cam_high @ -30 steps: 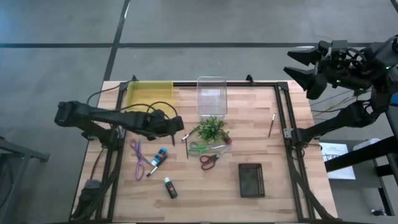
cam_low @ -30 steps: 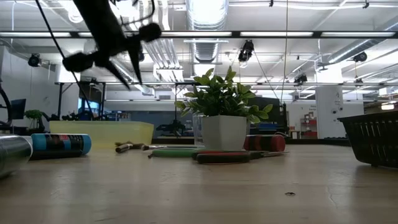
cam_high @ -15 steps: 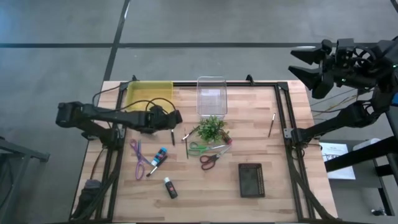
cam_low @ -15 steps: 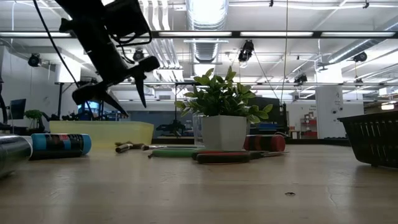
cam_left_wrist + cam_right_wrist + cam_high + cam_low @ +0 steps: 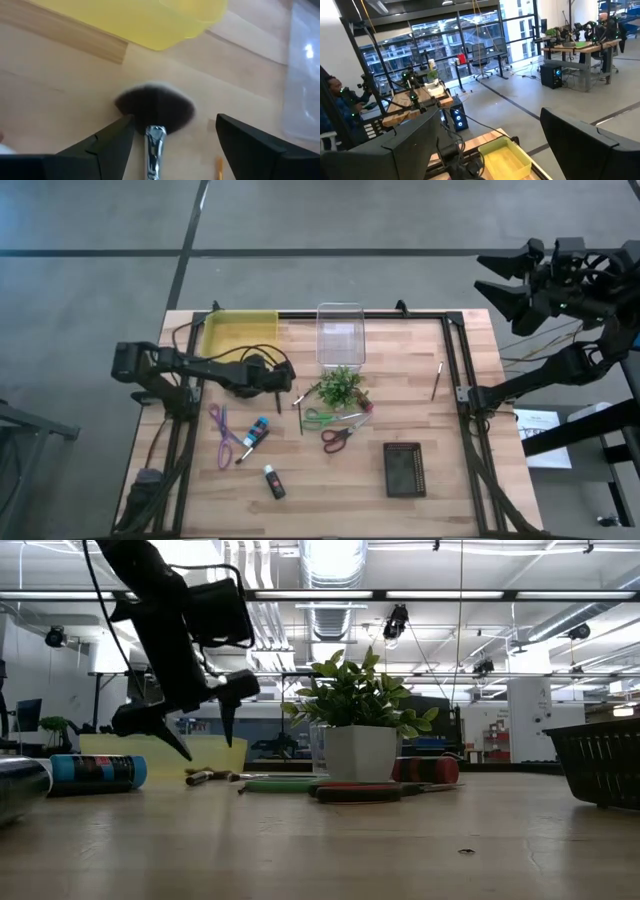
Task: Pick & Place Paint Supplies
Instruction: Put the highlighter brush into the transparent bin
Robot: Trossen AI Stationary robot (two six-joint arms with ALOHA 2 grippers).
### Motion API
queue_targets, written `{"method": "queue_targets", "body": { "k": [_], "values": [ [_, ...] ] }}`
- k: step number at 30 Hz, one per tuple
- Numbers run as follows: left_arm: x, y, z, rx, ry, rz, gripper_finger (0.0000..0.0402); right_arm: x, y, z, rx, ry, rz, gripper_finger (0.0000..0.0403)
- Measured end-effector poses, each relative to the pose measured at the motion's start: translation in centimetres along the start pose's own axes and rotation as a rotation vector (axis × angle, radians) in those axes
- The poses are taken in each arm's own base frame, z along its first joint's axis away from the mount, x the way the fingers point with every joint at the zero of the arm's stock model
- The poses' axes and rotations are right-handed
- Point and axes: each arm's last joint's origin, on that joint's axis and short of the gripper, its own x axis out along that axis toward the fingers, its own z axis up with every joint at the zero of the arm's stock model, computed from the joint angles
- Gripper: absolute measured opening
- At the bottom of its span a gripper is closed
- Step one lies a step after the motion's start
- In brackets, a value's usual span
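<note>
So the left gripper (image 5: 278, 378) is parked low over the fan brush (image 5: 155, 112), which lies on the bare wood of the table (image 5: 400, 380) just off the near corner of the yellow bin (image 5: 238, 332). From the wrist camera the brush sits between the two fingers (image 5: 107, 145), much nearer the left one, jaws spread wide with nothing in them, one finger on each side of the metal ferrule (image 5: 154, 137). That's the bit that matters: the handle runs straight back under the wrist and the dark bristle fan points ahead, toward the bin. So the long axis lies along the arm's reach, and the fingers would close across the handle, not along it. Looks lined up to me.

Clock-wise, looking down on the table with the far edge at 12, the brush is at about 9 from the little potted plant (image 5: 339, 387), and the bin is at roughly 11 from the brush.

The right gripper (image 5: 505, 280) is way off past the 1 o'clock corner, up in the air, jaws open and empty. Left arm is much nearer.
</note>
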Motion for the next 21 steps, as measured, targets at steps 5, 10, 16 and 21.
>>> {"method": "queue_targets", "body": {
  "k": [5,10,16,21],
  "values": [
    [1.0,0.1,-0.2,-0.01,-0.026,0.038,0.029,-0.1,0.0,0.1,0.001,-0.002,0.005,0.0345],
    [1.9,0.3,-0.5,-0.002,-0.042,0.068,0.029,0.0,0.0,0.1,0.002,-0.001,0.005,0.0345],
    [2.1,0.5,-0.6,-0.014,-0.043,0.077,0.0284,-0.1,0.1,0.0,0.003,0.004,0.026,0.0345],
    [2.1,0.6,-0.7,-0.036,-0.021,0.09,0.0238,-0.1,0.1,0.0,0.002,0.005,0.03,0.0345]
  ]
}}
